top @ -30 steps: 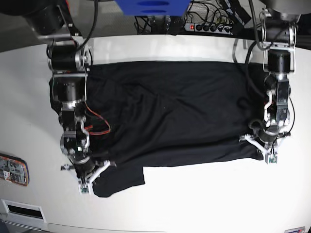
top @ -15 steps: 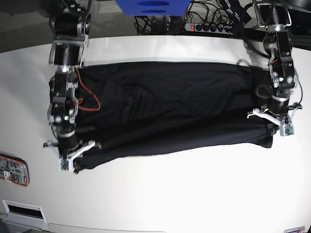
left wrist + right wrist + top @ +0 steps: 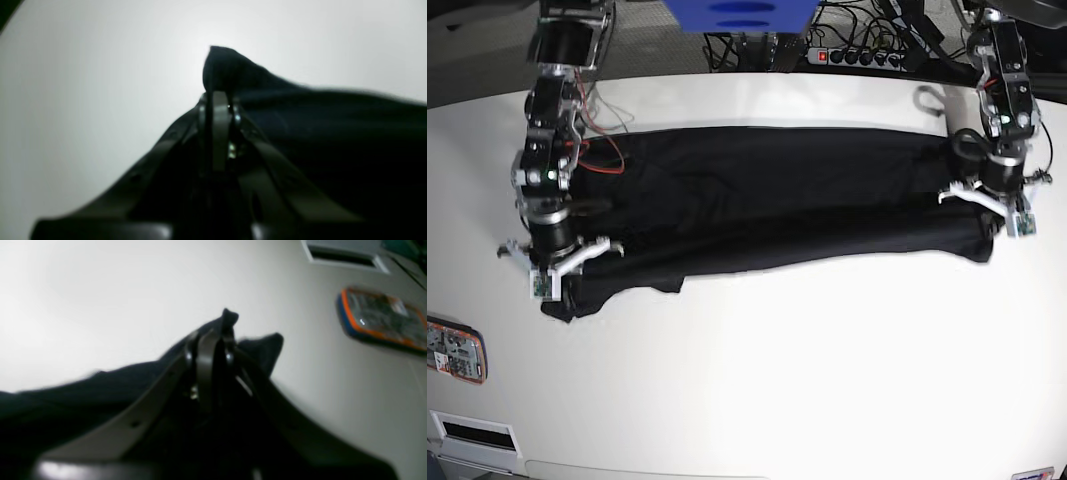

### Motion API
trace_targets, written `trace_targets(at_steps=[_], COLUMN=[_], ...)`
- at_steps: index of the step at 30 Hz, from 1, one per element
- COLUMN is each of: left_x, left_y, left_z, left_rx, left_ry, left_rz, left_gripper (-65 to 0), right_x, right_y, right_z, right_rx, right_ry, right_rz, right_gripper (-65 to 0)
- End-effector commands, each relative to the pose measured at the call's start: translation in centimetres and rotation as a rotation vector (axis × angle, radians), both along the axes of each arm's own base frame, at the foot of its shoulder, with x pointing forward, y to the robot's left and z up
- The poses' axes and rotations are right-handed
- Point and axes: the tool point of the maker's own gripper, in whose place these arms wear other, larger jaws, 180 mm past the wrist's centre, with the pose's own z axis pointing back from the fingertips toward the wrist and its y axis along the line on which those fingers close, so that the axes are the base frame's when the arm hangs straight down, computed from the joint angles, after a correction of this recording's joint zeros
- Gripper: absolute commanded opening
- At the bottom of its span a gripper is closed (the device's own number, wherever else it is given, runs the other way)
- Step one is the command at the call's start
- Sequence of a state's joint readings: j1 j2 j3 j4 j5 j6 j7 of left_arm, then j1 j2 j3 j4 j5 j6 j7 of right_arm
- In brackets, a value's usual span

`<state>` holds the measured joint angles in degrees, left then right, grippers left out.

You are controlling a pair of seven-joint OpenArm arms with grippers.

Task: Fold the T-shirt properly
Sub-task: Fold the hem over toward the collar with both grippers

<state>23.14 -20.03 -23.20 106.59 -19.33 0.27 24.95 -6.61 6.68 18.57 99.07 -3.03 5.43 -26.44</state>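
White table point(image 3: 757, 380) carries the T-shirt point(image 3: 777, 215), stretched between left end effector point(image 3: 1009, 218) and right end effector point(image 3: 549, 275), both clamping its corners.

- White table point(image 3: 777, 380) filling most of base view, its far edge curving, overhead light glaring off the bare surface.
- Black power strip point(image 3: 857, 57) with red switch lying behind the far edge among tangled dark cables point(image 3: 747, 48).
- Blue object point(image 3: 737, 14) sitting at top centre.
- Orange-and-blue-edged flat item point(image 3: 452, 350) lying at the table's left edge.
- Slotted white plate point(image 3: 472, 432) sitting at bottom-left corner.
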Motion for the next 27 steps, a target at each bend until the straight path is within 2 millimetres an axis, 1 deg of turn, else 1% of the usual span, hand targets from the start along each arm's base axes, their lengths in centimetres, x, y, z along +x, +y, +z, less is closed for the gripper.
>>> trace_targets(at_steps=[1,4,7,8,10,12,15,18,20,21,23,25,27], left_x=[0.6,-0.3,-0.8,-1.1,-1.7,-2.2,-2.9,-3.1,-3.1,-3.1,-3.1,-3.2,-3.3], left_y=[0.3,-0.2,-0.3,-0.4,-0.7,-1.0,-1.5,-1.5,-1.5,-1.5,-1.4,-0.7,-0.2], left_z=[1.4,0.5,0.0,-0.2,-0.4,-0.5,-0.6,-0.8,-0.8,-0.7,-0.7,-0.5,-0.2], left_rx=[0.015,-0.004,-0.007,-0.010,-0.016,-0.023,-0.031,-0.030,-0.030,-0.030,-0.026,-0.017,-0.014], left_ry=[-0.057,-0.035,-0.020,-0.011,-0.006,0.000,0.008,0.015,0.016,0.013,0.013,0.010,0.003], left_rz=[0.010,0.018,0.017,0.018,0.020,0.021,0.021,0.021,0.022,0.020,0.020,0.036,0.053], left_gripper=[-65.0,-65.0,-65.0,-65.0,-65.0,-65.0,-65.0,-65.0,-65.0,-65.0,-65.0,-65.0,-65.0], right_x=[0.1,-1.3,-1.7,-2.0,-3.4,-4.1,-4.6,-4.8,-4.9,-5.2,-6.3,-6.8,-7.2], right_y=[-0.7,-0.7,-1.1,-0.9,-0.5,-0.2,0.2,0.6,0.5,0.5,0.2,0.0,0.3], right_z=[1.9,1.1,1.5,1.4,-0.1,-1.0,-1.0,-0.9,-1.0,-1.2,-2.0,-2.0,-1.7], right_rx=[-0.021,-0.062,-0.162,-0.191,-0.220,-0.232,-0.271,-0.296,-0.313,-0.325,-0.367,-0.404,-0.416], right_ry=[-0.061,-0.029,-0.025,-0.016,0.031,0.060,0.070,0.072,0.082,0.092,0.130,0.142,0.142], right_rz=[-0.012,-0.008,-0.009,-0.007,-0.012,-0.017,-0.022,-0.030,-0.032,-0.031,-0.028,-0.027,-0.032], right_gripper=[-65.0,-65.0,-65.0,-65.0,-65.0,-65.0,-65.0,-65.0,-65.0,-65.0,-65.0,-65.0,-65.0])
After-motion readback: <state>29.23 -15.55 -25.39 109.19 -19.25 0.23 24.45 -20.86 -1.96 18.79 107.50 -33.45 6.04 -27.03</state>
